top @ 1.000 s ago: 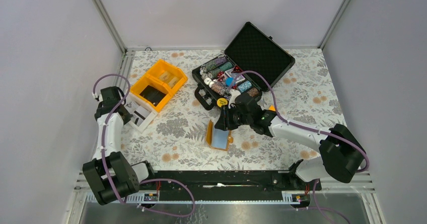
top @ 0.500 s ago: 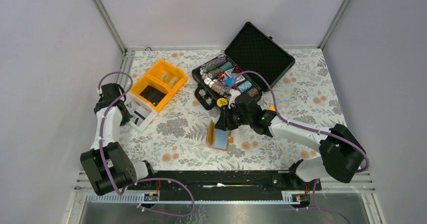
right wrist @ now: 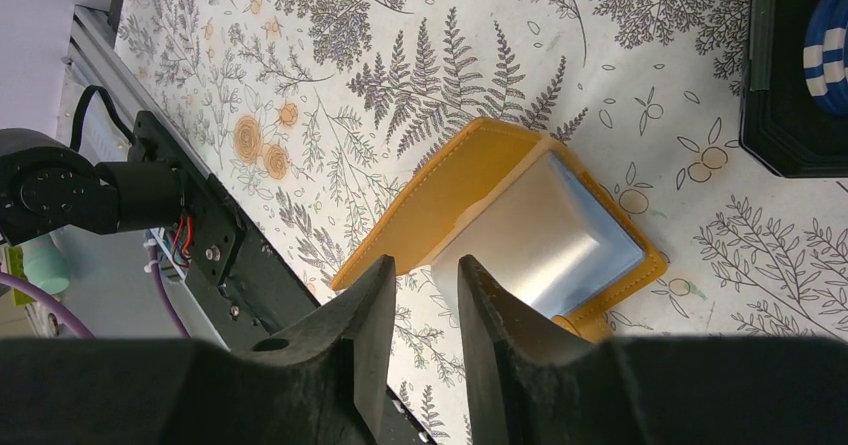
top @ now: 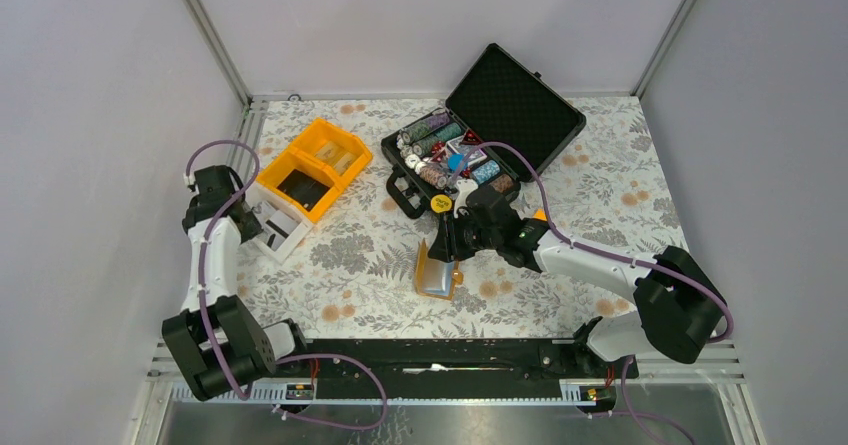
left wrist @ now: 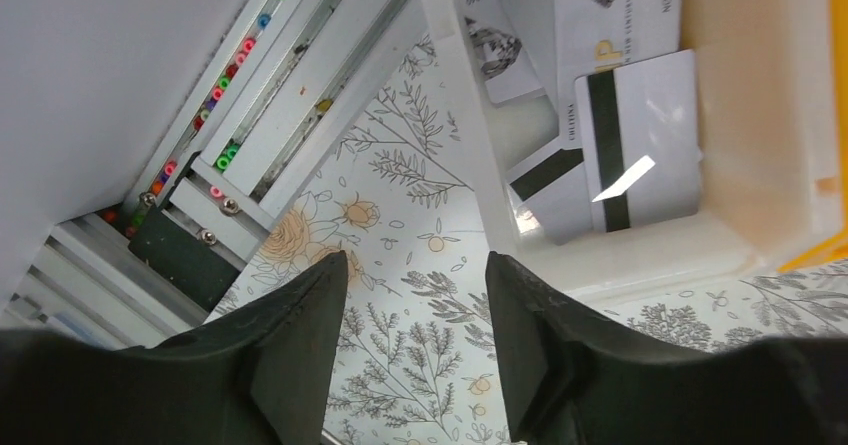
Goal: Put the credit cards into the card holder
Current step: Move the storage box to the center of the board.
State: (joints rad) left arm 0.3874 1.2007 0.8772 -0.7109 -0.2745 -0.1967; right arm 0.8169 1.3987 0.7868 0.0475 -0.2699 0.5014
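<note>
Credit cards (left wrist: pixel 645 140) lie in a loose, overlapping heap in the white tray (left wrist: pixel 470 145) at the left edge of the surface. Some are face up and two show their black stripes. The left jaws hang spread wide just outside the tray's wall, over the patterned cloth. Nothing is between them, and they are apart from the cards.

The card holder (right wrist: pixel 540 235) lies near the middle of the surface, partly open. Its orange outer flap is tilted up and the pale silvery lining faces upward. The right jaws stand a little apart above the holder, with nothing between them.

The surface (top: pixel 620 195) is covered by a white cloth printed with ferns and orange flowers. An orange bin (top: pixel 315 160) sits right against the tray's far side. An open black case (top: pixel 515 100) of poker chips (top: pixel 435 130) lies beyond the holder. Plain grey walls (top: pixel 430 25) with aluminium rails at the corners enclose it all.
</note>
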